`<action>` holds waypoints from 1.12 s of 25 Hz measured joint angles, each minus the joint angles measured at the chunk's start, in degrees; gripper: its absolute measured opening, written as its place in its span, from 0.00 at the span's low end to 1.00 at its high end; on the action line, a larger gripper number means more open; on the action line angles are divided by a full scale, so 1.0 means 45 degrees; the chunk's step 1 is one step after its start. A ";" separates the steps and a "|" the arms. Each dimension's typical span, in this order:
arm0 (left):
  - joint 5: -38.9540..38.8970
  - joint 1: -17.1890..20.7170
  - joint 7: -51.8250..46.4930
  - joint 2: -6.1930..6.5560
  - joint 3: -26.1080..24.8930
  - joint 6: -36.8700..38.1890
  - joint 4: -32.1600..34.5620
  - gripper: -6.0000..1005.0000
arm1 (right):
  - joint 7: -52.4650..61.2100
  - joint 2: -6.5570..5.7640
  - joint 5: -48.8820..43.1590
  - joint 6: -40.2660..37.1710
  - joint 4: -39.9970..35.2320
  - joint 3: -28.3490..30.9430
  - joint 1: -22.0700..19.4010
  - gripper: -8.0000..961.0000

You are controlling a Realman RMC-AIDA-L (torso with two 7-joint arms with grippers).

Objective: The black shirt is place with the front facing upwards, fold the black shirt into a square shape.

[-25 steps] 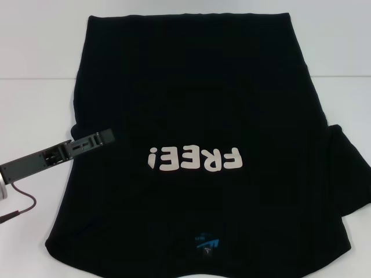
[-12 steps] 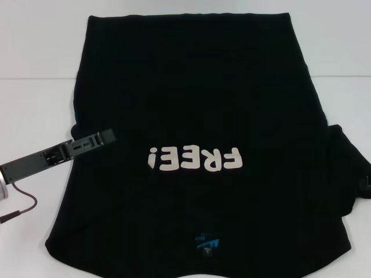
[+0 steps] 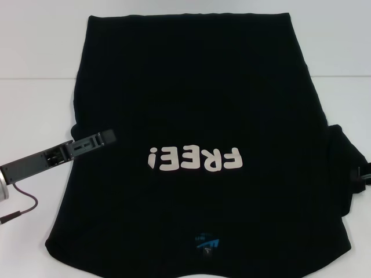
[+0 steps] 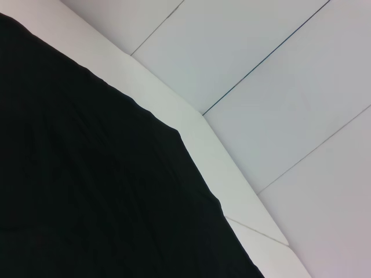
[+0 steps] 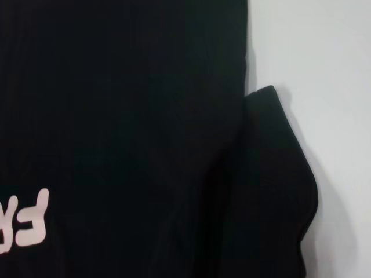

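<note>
The shirt (image 3: pixel 197 116) is spread face-up on the bench (image 3: pixel 35 69), collar nearest the robot. The left tool (image 3: pixel 107 137) rests on its left edge, fully open; the right tool (image 3: pixel 362 176) is barely seen at the right sleeve, state unclear.

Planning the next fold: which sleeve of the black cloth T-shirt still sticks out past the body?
The sleeve on the robot's right sticks out from the black cloth T-shirt; the left side, by the left gripper, shows none spread out.

black shirt (image 3: pixel 197 87): matt black cloth under me, faintly ribbed
lettering (image 3: pixel 194 158): smooth white print
table (image 3: pixel 35 40): smooth matt white
my left gripper (image 3: pixel 95 139): matt dark-grey plastic
</note>
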 joint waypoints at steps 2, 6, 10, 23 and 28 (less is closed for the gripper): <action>0.0000 -0.0005 0.0000 0.0000 0.0000 0.0000 0.0000 0.94 | 0.0000 0.0052 0.0018 0.0066 0.0001 0.0012 0.0000 0.48; 0.0000 -0.0019 0.0000 0.0013 0.0000 -0.0001 0.0000 0.94 | 0.0001 0.0158 0.0042 0.0217 0.0023 -0.0032 0.0016 0.48; -0.0003 -0.0019 0.0000 0.0017 0.0000 0.0000 -0.0015 0.94 | 0.0002 0.0172 0.0044 0.0384 0.0329 -0.0068 0.0137 0.48; -0.0113 -0.0019 0.0022 0.0021 0.0000 0.0000 -0.0040 0.94 | 0.0129 0.0152 -0.0017 0.0530 0.0681 -0.0106 0.0384 0.43; -0.0162 -0.0019 0.0053 0.0023 -0.0003 -0.0001 -0.0039 0.94 | 0.0162 0.0137 0.0018 0.0493 0.0699 -0.0080 0.0392 0.40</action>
